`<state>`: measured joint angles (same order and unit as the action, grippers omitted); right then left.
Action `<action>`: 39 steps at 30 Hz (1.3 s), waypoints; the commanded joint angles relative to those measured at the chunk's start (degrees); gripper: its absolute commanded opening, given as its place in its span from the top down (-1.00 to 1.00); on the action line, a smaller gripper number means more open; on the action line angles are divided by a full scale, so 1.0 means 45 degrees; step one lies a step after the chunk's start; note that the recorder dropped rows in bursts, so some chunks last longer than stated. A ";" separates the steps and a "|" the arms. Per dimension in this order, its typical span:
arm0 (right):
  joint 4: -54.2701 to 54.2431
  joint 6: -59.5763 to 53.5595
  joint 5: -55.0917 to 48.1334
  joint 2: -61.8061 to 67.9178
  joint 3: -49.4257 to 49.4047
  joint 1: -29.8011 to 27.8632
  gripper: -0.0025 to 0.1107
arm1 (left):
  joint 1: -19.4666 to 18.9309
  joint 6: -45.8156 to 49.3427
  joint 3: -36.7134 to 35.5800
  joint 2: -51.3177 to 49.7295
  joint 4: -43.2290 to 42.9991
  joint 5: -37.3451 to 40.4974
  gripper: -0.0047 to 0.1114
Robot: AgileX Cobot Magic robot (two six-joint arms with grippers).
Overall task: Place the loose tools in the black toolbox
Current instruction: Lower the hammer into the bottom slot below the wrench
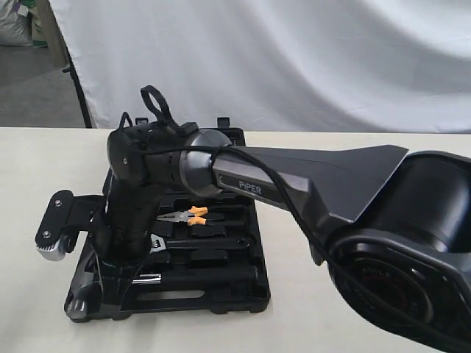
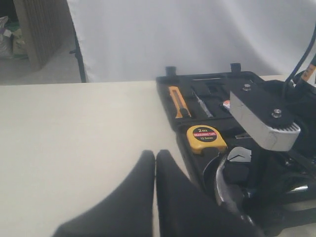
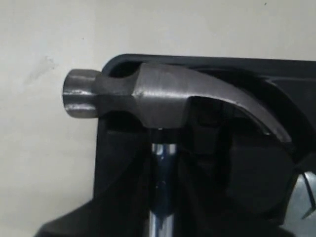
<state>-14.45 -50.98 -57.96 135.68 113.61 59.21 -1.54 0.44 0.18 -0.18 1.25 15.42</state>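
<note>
My right gripper [image 1: 110, 288] reaches across and points down at the near left corner of the open black toolbox [image 1: 246, 294]. It is shut on the steel shaft of the claw hammer [image 3: 148, 96], just under the head. The head lies across the toolbox corner [image 3: 106, 148], and its round face sticks out over the table. A silver wrench jaw [image 1: 157, 243] shows inside the box beside the arm. My left gripper [image 2: 155, 155] hangs shut and empty over bare table, just beside the toolbox wall [image 2: 168, 86]. The tape roll is hidden.
Orange-handled pliers [image 1: 190, 215] sit in a recess mid-box. A yellow tape measure [image 2: 205, 138] and an orange utility knife [image 2: 177, 101] lie in the far half. The right arm's camera block [image 2: 261, 118] hangs over the box. A white curtain backs the pale table [image 1: 44, 169].
</note>
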 commanded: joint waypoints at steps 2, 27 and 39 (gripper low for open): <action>0.0340 -0.0136 -0.0119 -0.0043 0.0199 -0.0247 0.96 | -0.0045 -0.0099 -0.0040 0.0041 0.0113 -0.0002 0.91; 0.0383 -0.0193 -0.0657 0.0611 0.0199 -0.0396 0.96 | -0.0045 -0.0099 -0.0040 0.0041 0.0113 -0.0002 0.91; 0.0466 -0.0193 -0.0755 0.0101 0.0199 -0.0396 0.96 | -0.0045 -0.0099 -0.0040 0.0041 0.0113 -0.0002 0.91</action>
<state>-12.58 -51.55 -59.08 136.96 114.82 57.73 -1.54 0.44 0.18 -0.18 1.25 15.42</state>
